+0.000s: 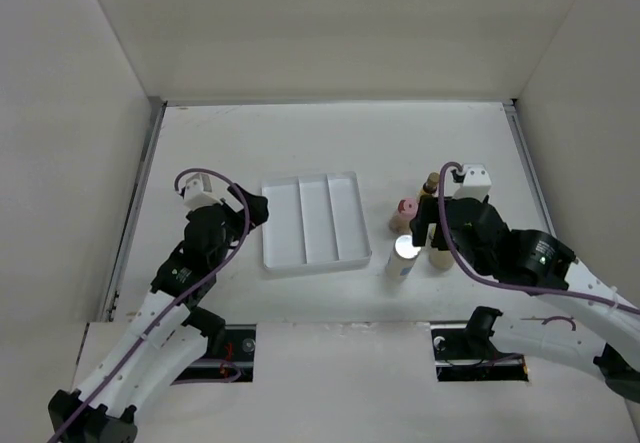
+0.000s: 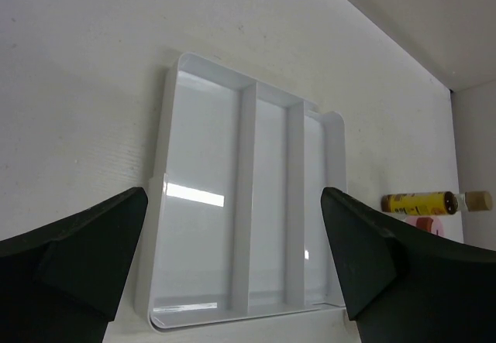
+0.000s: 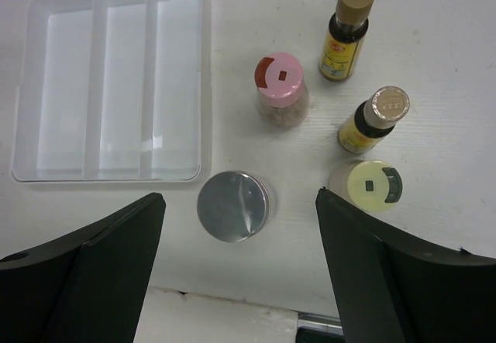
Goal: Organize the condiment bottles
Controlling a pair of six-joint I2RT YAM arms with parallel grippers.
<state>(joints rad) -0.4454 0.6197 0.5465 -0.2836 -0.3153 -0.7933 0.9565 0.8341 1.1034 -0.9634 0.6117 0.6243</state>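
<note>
White three-compartment tray on the worktop — all five condiment bottles stand outside it, clustered off its right side.

Count:
- one silver-capped bottle, nearest the tray's near right corner
- one pink-capped bottle
- two dark brown with yellow labels and tan caps — far brown bottle, near brown bottle
- one squat cream bottle, pale yellow lid

Right end effector released, fingers spread, over the silver cap. Left end effector likewise spread, gripping nothing, just beside the tray's left edge.

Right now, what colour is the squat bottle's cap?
Pale yellow; the squat bottle shows best in the right wrist view.
</note>
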